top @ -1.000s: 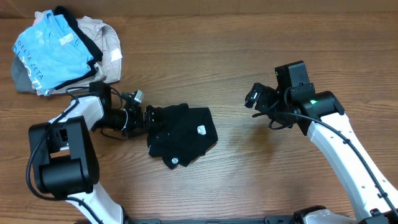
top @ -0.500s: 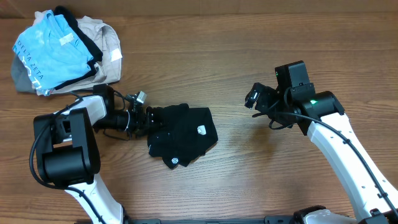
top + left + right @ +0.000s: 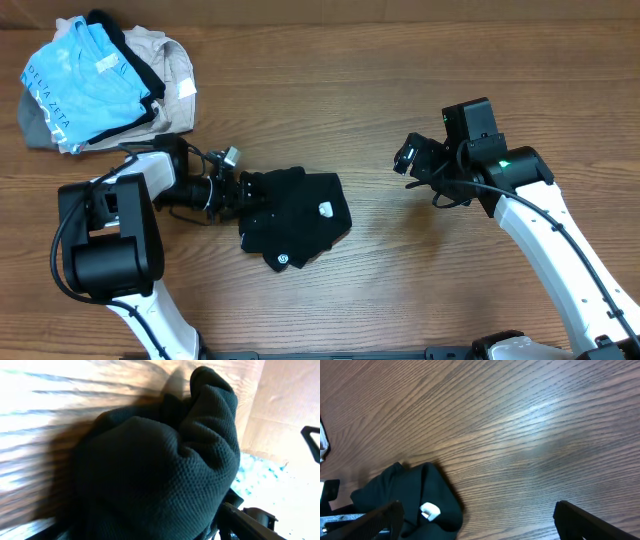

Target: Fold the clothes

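The black T-shirt (image 3: 295,215) lies bunched in a heap a little left of the middle of the table (image 3: 420,300), its white neck tag (image 3: 324,210) facing up. My left jaws sit against its left edge. That wrist's view has dark knit across the middle, so I cannot tell whether they grip cloth or only press into it. My right jaws hang wide apart and empty, well off toward the right edge. The fabric looks light, limp and stretchy, so it will sag and drag. I judge the hem or shoulders the places to pinch.
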Action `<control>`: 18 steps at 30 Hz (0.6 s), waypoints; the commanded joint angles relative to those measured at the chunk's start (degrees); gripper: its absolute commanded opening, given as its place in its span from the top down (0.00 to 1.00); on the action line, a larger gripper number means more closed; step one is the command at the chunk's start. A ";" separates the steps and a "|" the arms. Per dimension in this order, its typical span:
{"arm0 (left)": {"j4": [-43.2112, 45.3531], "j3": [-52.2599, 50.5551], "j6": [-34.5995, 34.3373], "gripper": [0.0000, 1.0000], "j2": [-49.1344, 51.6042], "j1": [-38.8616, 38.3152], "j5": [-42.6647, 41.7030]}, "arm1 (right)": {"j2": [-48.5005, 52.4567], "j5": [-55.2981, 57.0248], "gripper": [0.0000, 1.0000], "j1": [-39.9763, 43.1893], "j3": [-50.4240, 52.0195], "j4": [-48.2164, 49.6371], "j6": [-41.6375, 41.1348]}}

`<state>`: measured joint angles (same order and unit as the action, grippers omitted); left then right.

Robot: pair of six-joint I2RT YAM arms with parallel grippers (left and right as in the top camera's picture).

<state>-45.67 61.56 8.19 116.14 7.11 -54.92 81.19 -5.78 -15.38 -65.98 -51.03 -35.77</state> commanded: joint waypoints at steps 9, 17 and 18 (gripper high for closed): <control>2.08 -3.34 0.37 0.64 4.90 -7.08 20.41 | 0.02 -0.24 0.00 0.13 0.15 0.20 0.22; 5.33 -3.26 -1.25 0.96 4.87 -7.69 20.35 | 0.02 -0.24 0.00 0.13 1.27 1.40 0.20; 5.77 -3.02 -1.73 0.96 4.87 -7.69 20.33 | 0.02 -0.24 0.00 0.13 1.57 1.73 0.22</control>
<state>-42.70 60.75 7.60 116.57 1.04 -49.08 81.19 -5.80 -15.35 -65.60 -49.98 -35.77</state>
